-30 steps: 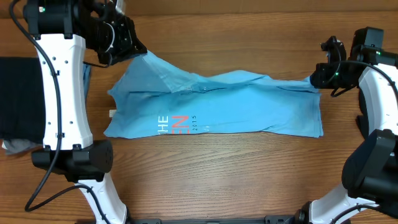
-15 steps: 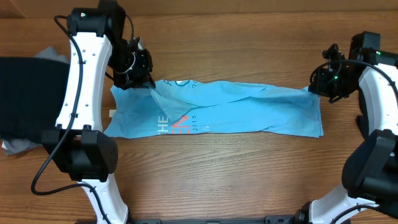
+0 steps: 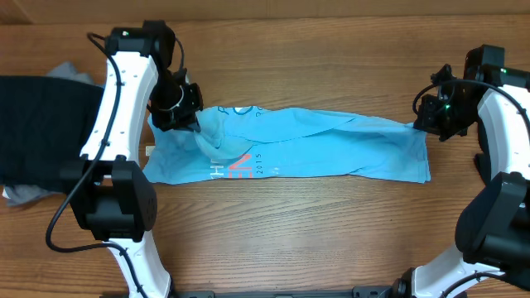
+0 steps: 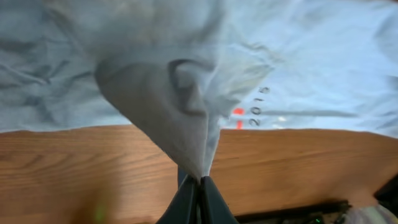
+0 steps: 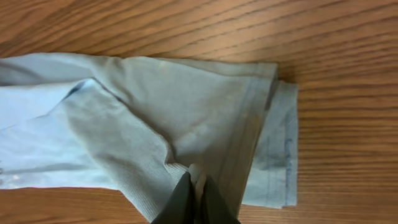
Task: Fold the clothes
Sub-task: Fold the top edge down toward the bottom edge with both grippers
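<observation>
1. The light sky-blue cotton T-shirt (image 3: 331, 147) is lying stretched across the brown wooden table (image 3: 315, 232).
2. The left gripper (image 3: 195, 127) is pinching a fold of fabric at one end.
3. The right gripper (image 3: 421, 124) is clamping the opposite hem.

Sky-blue T-shirt (image 3: 323, 145) — long folded band across table, white-and-red lettering, both ends pinched up

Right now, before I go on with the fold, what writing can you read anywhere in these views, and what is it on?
"2015": small dark digits on the blue shirt, sharpest in the left wrist view.
Large white and red letters beside those digits: partly under a fold, not readable as a word.
Pale print near the shirt's far edge: too faint to read.
</observation>
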